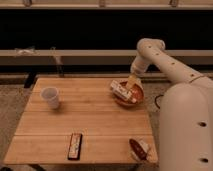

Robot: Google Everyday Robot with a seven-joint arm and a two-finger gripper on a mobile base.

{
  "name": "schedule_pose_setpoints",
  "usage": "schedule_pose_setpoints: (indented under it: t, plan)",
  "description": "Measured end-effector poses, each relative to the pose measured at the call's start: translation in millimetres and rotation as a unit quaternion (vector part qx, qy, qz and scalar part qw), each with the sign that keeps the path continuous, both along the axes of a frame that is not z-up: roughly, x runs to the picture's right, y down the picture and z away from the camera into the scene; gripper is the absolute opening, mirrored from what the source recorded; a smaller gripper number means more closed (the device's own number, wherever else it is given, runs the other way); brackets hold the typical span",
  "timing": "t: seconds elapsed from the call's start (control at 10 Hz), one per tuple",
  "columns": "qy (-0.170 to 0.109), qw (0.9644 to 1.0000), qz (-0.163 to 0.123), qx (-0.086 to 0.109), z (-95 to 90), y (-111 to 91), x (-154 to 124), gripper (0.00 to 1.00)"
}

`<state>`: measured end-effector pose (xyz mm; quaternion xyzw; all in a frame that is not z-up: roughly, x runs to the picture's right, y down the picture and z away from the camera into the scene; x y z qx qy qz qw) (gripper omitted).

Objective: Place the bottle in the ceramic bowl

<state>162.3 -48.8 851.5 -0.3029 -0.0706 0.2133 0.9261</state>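
Note:
The bottle (121, 90), white with a pale label, lies tilted across the left side of the ceramic bowl (135, 98). The bowl is shallow and orange-red and sits at the table's far right. My gripper (132, 81) hangs just above the bowl, at the bottle's upper right end. Whether it still touches the bottle is unclear. The white arm curves down to it from the right.
On the left of the wooden table (95, 120) stands a white cup (50, 97). A flat black bar (75, 146) lies near the front edge. A reddish-brown object (140, 148) sits at the front right corner. The robot's white body (185, 130) fills the right side.

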Motion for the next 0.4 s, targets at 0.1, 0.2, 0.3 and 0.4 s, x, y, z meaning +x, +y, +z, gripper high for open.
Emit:
schedule_pose_setpoints:
  t: [0.1,0.2,0.3,0.4]
  plan:
    - [-0.002,1.0,0.0,0.001,-3.6,-0.6,1.9,0.8]
    - [-0.005,1.0,-0.001,0.002,-3.3,-1.3,-2.7,0.8]
    - [-0.006,1.0,-0.001,0.001,-2.8,-1.1,-4.5,0.8]
    - [-0.005,1.0,0.0,0.002,-3.5,-1.0,-1.5,0.8]
